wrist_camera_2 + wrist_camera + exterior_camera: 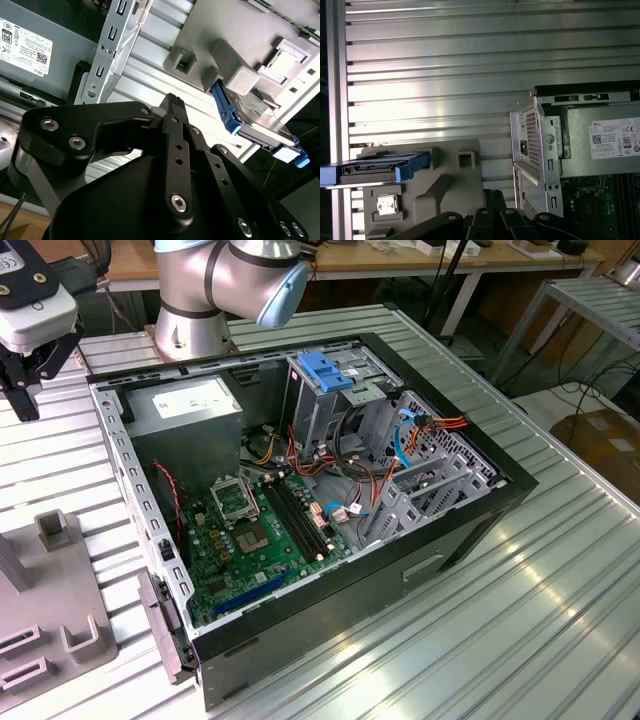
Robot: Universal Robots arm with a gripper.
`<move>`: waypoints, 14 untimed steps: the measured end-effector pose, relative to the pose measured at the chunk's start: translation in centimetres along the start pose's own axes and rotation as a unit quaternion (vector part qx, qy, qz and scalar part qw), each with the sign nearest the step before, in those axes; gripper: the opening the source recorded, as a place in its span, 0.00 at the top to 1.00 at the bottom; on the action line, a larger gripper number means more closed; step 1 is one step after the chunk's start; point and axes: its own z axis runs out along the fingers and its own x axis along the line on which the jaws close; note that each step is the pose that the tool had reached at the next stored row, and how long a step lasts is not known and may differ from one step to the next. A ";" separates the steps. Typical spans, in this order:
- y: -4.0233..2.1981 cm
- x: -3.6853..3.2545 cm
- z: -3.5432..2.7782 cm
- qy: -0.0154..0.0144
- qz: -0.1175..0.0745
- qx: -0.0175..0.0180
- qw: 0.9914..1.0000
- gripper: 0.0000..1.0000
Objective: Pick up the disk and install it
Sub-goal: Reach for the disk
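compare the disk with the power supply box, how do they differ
The disk is a thin slab with a blue bracket; the power supply is a bulky grey box without blue. The disk stands on edge in the grey fixture outside the computer case; the power supply sits mounted inside it. Both are grey metal.

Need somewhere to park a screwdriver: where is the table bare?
The slatted table is bare at the exterior view's right of the computer case. A narrower strip lies between case and grey fixture. Inside the case, cables crowd.
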 end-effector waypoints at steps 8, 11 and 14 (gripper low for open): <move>-0.06 0.86 -0.03 0.000 0.000 0.000 1.000 0.90; -0.08 1.11 -0.03 0.000 0.000 0.000 1.000 0.90; -0.10 1.36 -0.04 0.000 0.000 0.000 1.000 0.90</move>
